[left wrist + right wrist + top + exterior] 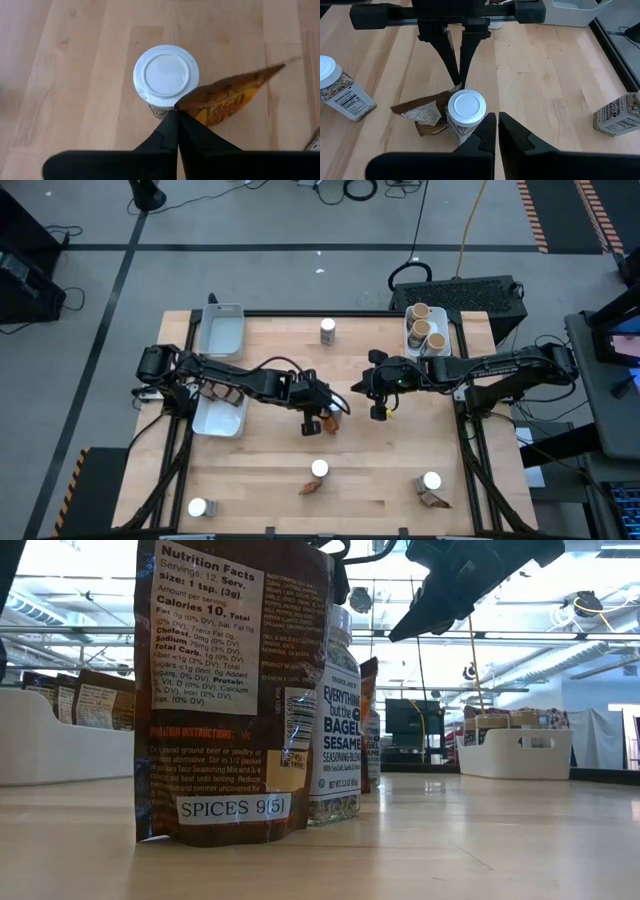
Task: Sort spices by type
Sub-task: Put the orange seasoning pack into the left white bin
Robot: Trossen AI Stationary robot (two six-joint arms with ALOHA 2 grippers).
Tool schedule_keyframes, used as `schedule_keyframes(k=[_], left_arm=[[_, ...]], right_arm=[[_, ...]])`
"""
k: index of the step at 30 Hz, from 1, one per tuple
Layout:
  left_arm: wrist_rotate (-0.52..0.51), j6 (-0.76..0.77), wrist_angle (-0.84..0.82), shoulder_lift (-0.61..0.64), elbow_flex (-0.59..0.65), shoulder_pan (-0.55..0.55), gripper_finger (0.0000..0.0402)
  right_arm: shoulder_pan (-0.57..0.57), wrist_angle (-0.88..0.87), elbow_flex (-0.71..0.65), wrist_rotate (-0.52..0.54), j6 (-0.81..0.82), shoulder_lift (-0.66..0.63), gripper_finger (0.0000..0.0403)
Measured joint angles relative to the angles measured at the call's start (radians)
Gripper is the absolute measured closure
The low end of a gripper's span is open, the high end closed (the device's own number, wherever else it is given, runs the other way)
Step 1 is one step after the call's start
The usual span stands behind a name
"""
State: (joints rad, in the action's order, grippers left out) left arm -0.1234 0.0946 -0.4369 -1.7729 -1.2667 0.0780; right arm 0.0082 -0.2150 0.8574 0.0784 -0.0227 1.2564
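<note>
In the middle of the table stands a white-lidded jar (pixel 165 75) with a brown crinkled packet (pixel 230 97) right beside it. My left gripper (pixel 176 112) is shut on that packet; the right wrist view shows it (pixel 458 80) coming down behind the same jar (pixel 466 107) and packet (pixel 422 112). To the right of the pair, above the table, my right gripper (pixel 380 412) hovers shut and holds nothing. Cork-topped jars (pixel 428 330) stand in the white tray (pixel 412 345) at the far right. My left gripper pinches the packet's upper edge at the corner next to the jar (pixel 187 101) between its two fingertips. The fingers slant down from the table's left. The packet's lower part (pixel 427 125) rests on the table against the jar's side.
Two white trays (pixel 222 330) (pixel 205 423) sit at the left; the nearer one holds packets. A lone jar (pixel 327 330) stands far centre. Near the front edge are further jars (pixel 319 469) (pixel 432 480) (pixel 197 507), two with packets (pixel 308 487) (pixel 433 500) beside them.
</note>
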Motion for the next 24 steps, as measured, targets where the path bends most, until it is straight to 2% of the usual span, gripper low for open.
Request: schedule_keyframes(k=[9,18,24], left_arm=[[-0.031,0.003,-0.093,0.013,0.0,0.0,0.0398],[-0.1,0.004,-0.149,0.119,0.0,0.001,0.04],[0.033,-0.006,-0.146,0.158,0.0,0.003,0.0389]], right_arm=[[0.0,0.0,0.0,0.0,-0.007,0.0,0.0403],[0.0,0.009,0.0,0.0,-0.007,0.0,0.0403],[0.0,0.009,0.0,0.0,-0.007,0.0,0.0403]])
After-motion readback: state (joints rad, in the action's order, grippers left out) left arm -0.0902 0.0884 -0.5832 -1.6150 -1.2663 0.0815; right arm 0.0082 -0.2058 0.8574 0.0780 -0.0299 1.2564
